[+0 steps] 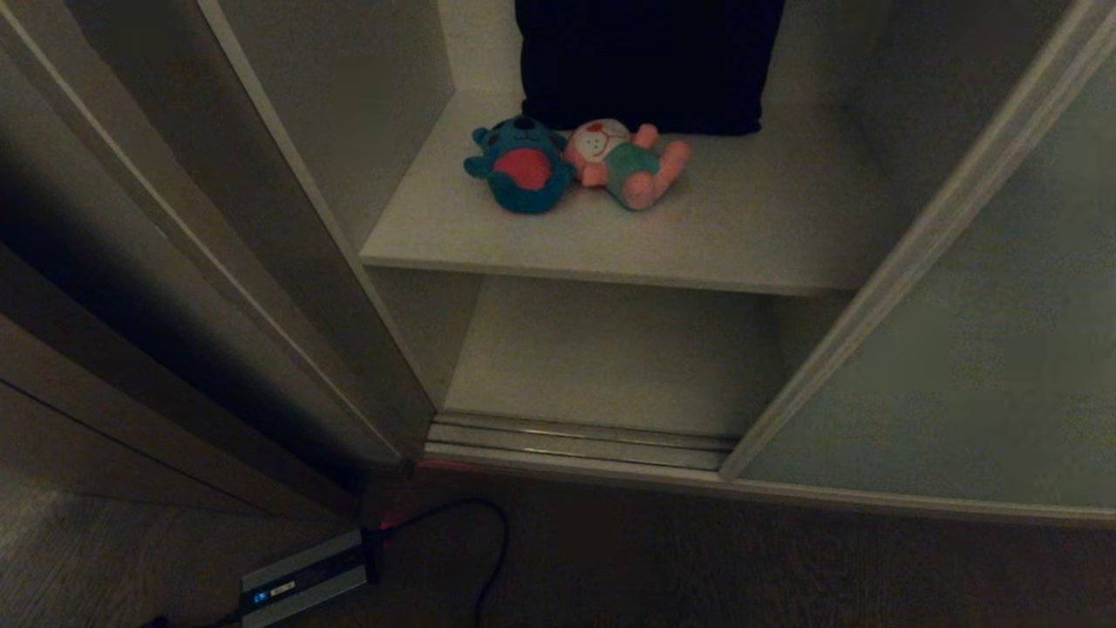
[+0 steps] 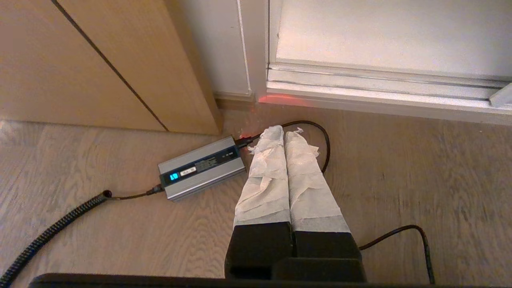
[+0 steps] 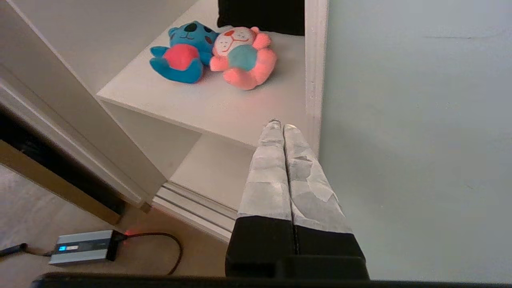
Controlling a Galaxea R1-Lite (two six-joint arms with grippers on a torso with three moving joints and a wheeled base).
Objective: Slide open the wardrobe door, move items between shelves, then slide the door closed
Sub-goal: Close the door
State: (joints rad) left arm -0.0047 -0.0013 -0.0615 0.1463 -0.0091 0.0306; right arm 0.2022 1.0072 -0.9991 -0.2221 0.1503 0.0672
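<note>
Head view: sliding wardrobe door [image 1: 959, 366] stands open at right; teal bear [image 1: 521, 166] and pink toy [image 1: 629, 161] lie touching on the upper shelf [image 1: 610, 235]. Left wrist: my left pincer [image 2: 285, 131] hangs shut, empty, over the floor. Right wrist: right pincer [image 3: 279, 125], shut and empty, faces the shelf edge. I judge it must open to reach a toy.

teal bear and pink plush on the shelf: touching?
Touching. In the right wrist view the teal bear presses against the pink plush, no gap between them; the head view agrees.
</note>
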